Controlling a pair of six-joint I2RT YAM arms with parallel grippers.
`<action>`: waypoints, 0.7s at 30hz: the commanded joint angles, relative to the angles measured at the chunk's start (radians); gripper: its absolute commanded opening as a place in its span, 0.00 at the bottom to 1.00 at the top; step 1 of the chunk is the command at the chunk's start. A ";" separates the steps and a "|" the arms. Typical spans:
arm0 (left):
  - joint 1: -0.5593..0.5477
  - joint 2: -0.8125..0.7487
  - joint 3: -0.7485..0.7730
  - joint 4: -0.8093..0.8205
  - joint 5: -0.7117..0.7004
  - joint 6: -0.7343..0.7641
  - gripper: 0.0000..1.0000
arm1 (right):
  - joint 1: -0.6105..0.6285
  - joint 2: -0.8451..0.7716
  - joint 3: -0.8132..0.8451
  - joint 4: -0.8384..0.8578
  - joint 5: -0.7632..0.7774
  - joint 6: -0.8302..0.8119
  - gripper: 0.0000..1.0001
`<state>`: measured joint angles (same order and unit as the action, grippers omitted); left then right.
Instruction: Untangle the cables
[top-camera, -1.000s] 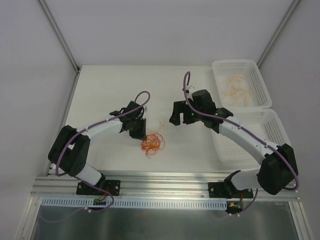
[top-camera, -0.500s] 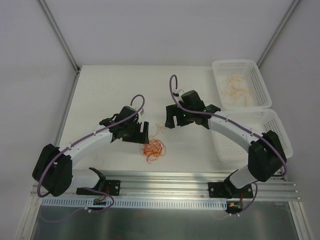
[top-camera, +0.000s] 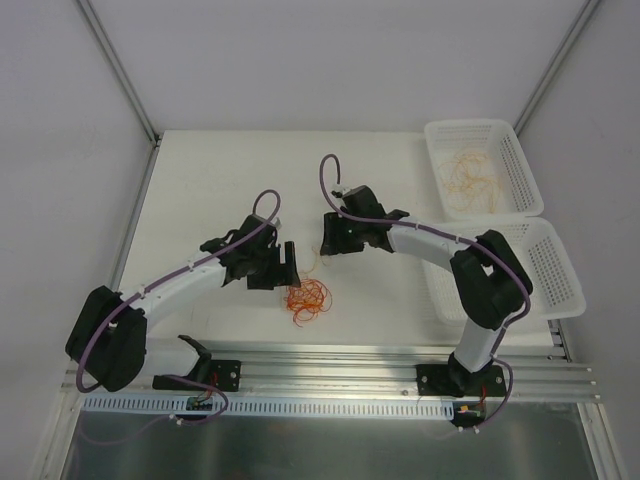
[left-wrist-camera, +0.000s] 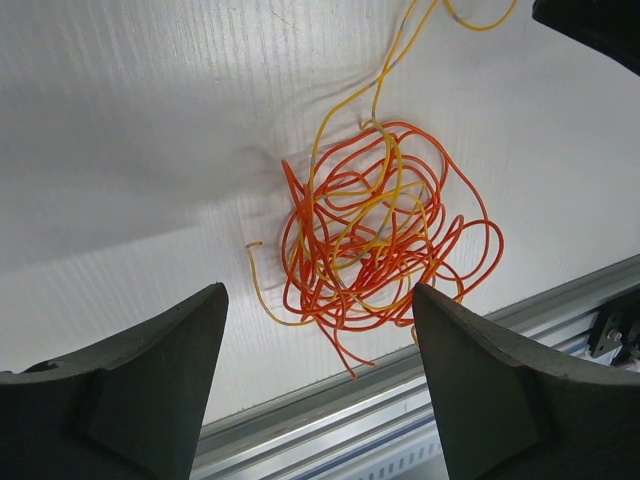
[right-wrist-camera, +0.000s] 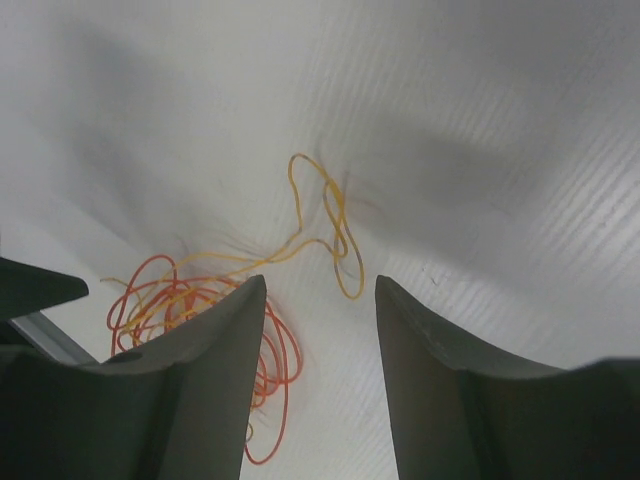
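**Surface and room.** White table (top-camera: 200, 190), matte and faintly ribbed in the wrist views. A grey aluminium rail (top-camera: 330, 362) runs along its near edge. Plain white walls (top-camera: 330, 60) close in three sides. Two white mesh baskets stand well off to the right of both sets of fingers. The far basket (top-camera: 525, 160) holds loose pale strands (top-camera: 470, 178). The near basket (top-camera: 560, 265) is partly behind the right arm (top-camera: 480, 275).

**Cables** (left-wrist-camera: 375, 235). One loose knot of thin wire, mostly red-orange loops with yellow-orange threads wound through. It lies flat on the table just ahead of the fingertips of the left gripper (left-wrist-camera: 318, 295), in line with the gap between them. One yellow-orange strand (right-wrist-camera: 330, 225) runs out of the knot. It ends in a narrow loop just beyond the tips of the right gripper (right-wrist-camera: 320, 285), also in line with their gap.

**Left gripper.** Fingers spread wide, nothing held, no wire touching them.

**Right gripper.** Fingers parted to a moderate gap, nothing between the pads.

**Change from half a second ago.** The right gripper sits farther left, closer to the strand's loop, and its arm's elbow has folded in front of the near basket. The left gripper has edged slightly nearer the knot. The knot lies where it did.
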<state>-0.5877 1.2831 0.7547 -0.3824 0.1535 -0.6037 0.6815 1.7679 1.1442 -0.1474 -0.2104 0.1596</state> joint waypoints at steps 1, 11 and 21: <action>0.002 0.016 -0.011 0.033 0.001 -0.048 0.75 | 0.012 0.039 0.054 0.103 -0.006 0.092 0.50; -0.014 0.122 -0.002 0.069 0.009 -0.053 0.71 | 0.012 0.128 0.103 0.103 0.075 0.101 0.30; -0.015 0.220 -0.025 0.071 -0.063 -0.059 0.32 | 0.004 -0.031 0.104 -0.027 0.179 -0.038 0.01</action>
<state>-0.5903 1.4879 0.7490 -0.3145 0.1440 -0.6540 0.6899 1.8763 1.2102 -0.1116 -0.0956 0.1989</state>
